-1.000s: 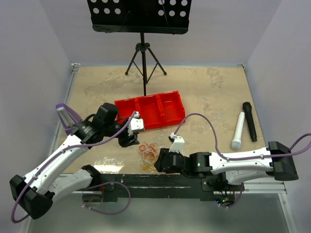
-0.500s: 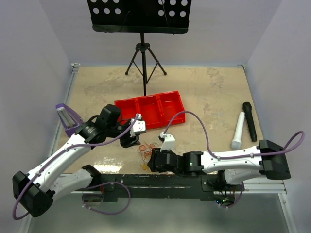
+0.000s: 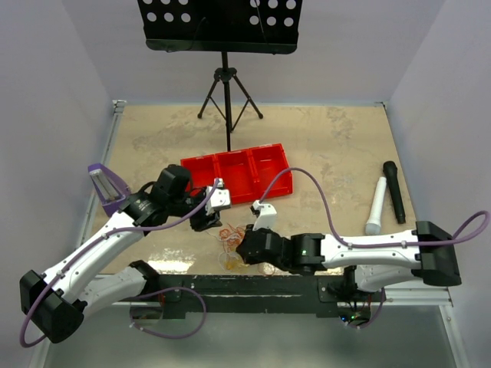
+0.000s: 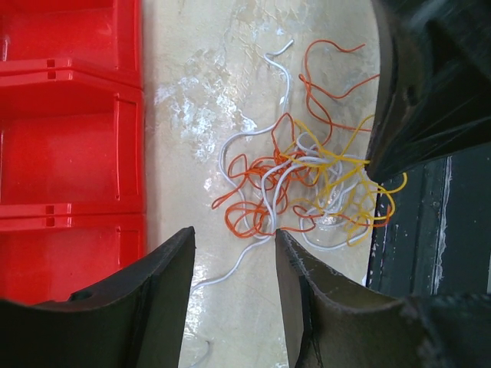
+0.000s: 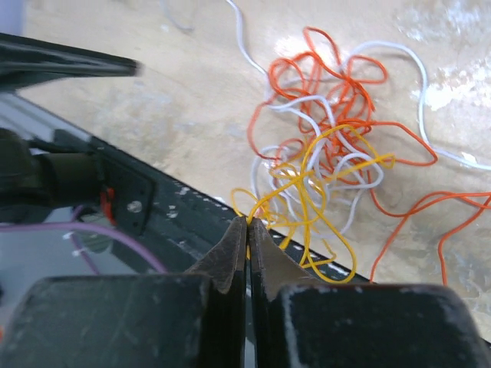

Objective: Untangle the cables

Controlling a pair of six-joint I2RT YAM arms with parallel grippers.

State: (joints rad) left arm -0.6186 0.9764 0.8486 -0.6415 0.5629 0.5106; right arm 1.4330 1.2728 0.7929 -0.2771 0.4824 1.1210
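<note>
The cables [image 3: 232, 236] lie as a small clump of orange, white and yellow wires near the table's front edge. In the left wrist view the cables [image 4: 303, 180] spread just beyond my left gripper [image 4: 232, 239], which stands open with only a white strand running between its fingers on the table. My right gripper [image 5: 248, 221] is shut, its tips pinching a yellow wire of the cables [image 5: 326, 165] at the clump's near edge, over the dark table rim. From above, the right gripper [image 3: 244, 247] sits at the clump's right and the left gripper [image 3: 204, 224] at its left.
A red three-compartment tray [image 3: 238, 173] lies just behind the clump; the tray [image 4: 69, 146] fills the left of the left wrist view. A music stand's tripod [image 3: 227, 92] stands at the back. A white microphone [image 3: 376, 205] and a black one [image 3: 394, 191] lie at right.
The right arm has moved left onto the clump and its gripper has gone from open to shut on a yellow wire. The left arm has barely moved.
</note>
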